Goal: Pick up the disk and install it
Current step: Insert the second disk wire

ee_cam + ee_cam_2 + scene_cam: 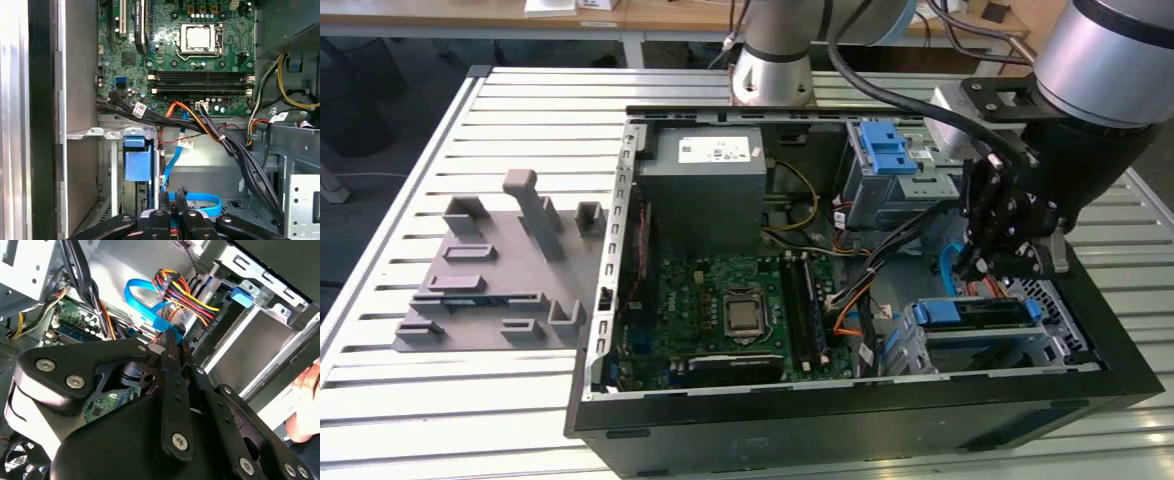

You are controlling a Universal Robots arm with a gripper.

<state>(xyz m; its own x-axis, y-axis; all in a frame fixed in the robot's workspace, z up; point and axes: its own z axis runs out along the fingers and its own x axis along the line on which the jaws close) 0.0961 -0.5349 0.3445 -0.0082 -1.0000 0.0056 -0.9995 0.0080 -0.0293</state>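
The disk [974,312] sits in the lower drive bay at the front of the open computer case, on the exterior view's right, its blue carrier end facing up. The first wrist view shows that blue carrier end [137,165] between the bay's metal walls. My gripper [983,268] hangs inside the case just above and behind the disk. Both wrist views show its fingers drawn together at the plug of a blue data cable [169,331], the gripper [169,341] shut on it. The cable's loop [202,202] lies behind my gripper [172,194].
The grey power-supply box [707,180] and a metal cage with a blue latch [887,150] fill the case's back. The motherboard [727,310] lies on its floor, crossed by cable bundles [220,135]. A grey fixture plate [494,270] lies on the slatted table. A person's hand [306,405] is near the case.
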